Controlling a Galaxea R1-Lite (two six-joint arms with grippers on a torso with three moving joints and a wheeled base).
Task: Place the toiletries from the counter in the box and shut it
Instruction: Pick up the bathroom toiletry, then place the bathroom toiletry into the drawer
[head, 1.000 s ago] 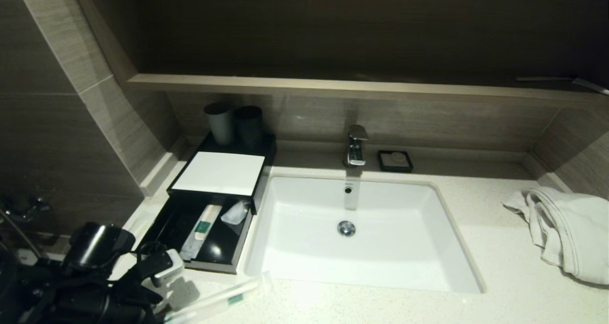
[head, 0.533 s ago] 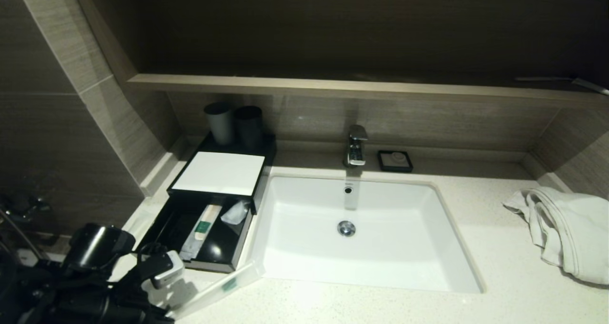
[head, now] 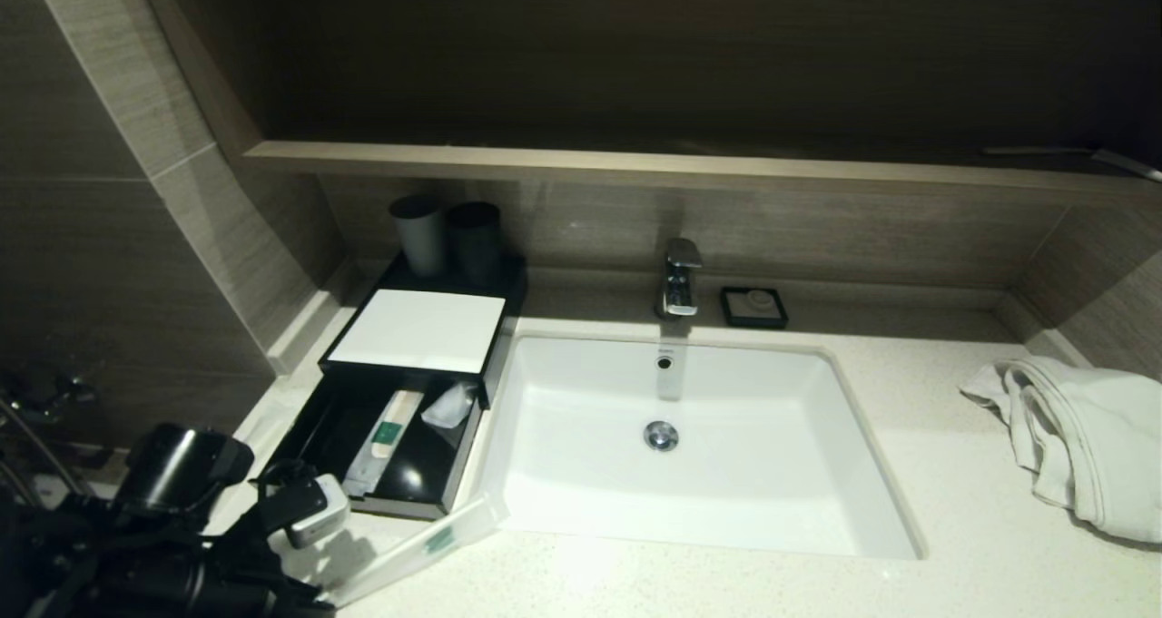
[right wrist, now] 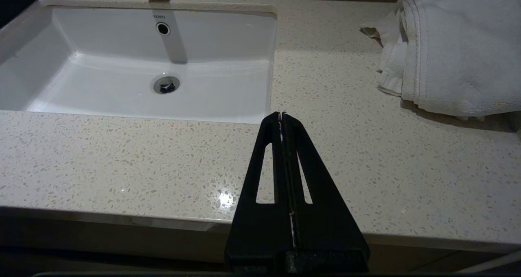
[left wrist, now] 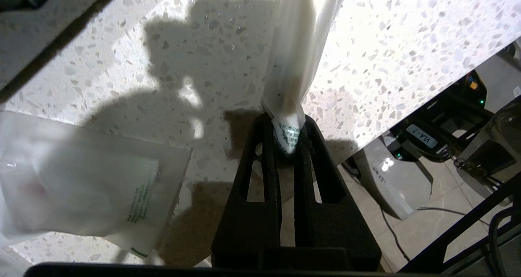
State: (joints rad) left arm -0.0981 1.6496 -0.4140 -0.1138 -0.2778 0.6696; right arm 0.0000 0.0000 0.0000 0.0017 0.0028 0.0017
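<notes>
Head view takes in the speckled counter across the lower frame, its white sink basin at centre. At left centre sits the black box, white panel on top, its drawer pulled out toward me; inside lie one slim sachet with a green mark and a small clear packet.

My left gripper is at the lower left of the head view, at the counter's front edge. Its fingers are pinched on the end of a long sachet, a clear sleeve with a white stick and a green mark, which slants up toward the drawer's front corner. Whether its far end rests on the stone I cannot tell. The wrist view cuts off its upper part, and shows a second clear packet with green print lying flat on the stone at lower left.

My right gripper hangs parked before the counter's front edge, fingers pressed together on nothing.

A white towel lies heaped at far right. Two dark cups stand behind the box, a tap and a soap dish behind the basin.
</notes>
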